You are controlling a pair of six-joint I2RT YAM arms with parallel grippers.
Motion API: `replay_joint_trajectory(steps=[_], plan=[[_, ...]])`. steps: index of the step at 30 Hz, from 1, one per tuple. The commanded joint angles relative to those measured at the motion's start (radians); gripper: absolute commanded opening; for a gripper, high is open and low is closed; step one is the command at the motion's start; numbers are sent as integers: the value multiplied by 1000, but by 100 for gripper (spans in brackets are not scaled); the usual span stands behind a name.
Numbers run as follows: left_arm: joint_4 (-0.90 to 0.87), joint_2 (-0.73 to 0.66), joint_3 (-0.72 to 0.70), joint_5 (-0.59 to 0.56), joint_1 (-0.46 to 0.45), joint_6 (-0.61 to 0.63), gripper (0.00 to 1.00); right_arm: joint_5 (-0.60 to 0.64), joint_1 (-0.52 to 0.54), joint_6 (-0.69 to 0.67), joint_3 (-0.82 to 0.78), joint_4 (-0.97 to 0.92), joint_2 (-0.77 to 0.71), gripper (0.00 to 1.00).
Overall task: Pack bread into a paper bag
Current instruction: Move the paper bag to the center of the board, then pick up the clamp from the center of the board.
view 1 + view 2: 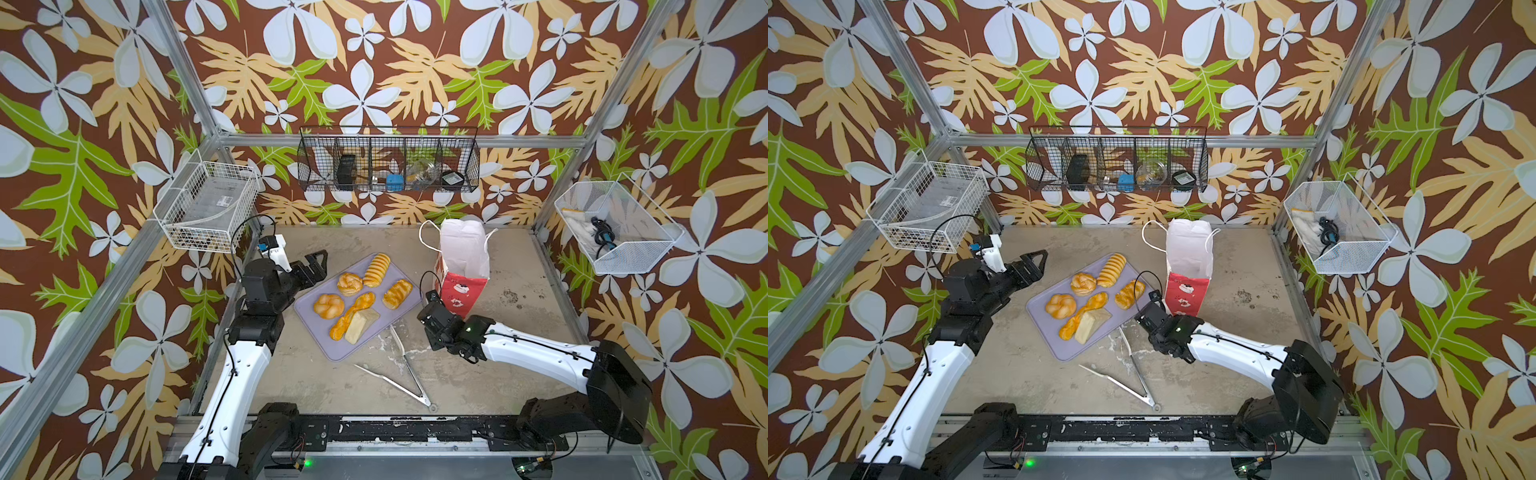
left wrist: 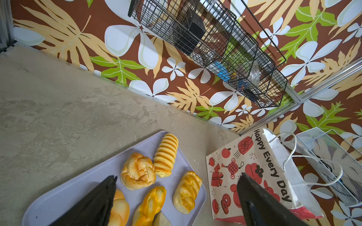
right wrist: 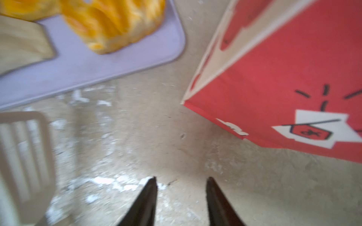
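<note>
Table (image 1: 519,353) with tray (image 1: 376,328), paper bag (image 1: 461,291), tongs (image 1: 424,400)

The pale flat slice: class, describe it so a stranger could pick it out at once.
On the table, a lavender tray lies beside the upright red paper bag. On the tray's side facing the metal tongs, against the long twisted braid, lies the slice: the only pale, flat, straight-edged piece among plump golden-orange breads.

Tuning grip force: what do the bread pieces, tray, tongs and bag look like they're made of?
Bread pieces: glossy, mottled orange and cream; likely foam or plastic replicas, but I can't confirm.
Tray: matte lavender, probably plastic, going by the moulded rounded rim.
Tongs: metal, with thin shiny silver arms.
Paper bag: thin printed paper, with a creased white inside.
</note>
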Motion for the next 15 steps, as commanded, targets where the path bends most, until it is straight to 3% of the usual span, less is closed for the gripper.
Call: replay_joint_trajectory(steps=[1,6,15], plan=[[-9,5,36,4,1,25,100,-85,66,-49,35,-68,-39,100],[-19,17,75,6,1,36,100,-343,130,-70,-23,-49,-62,100],[-16,31,80,14,1,31,100,-448,232,-98,-116,34,-15,100]])
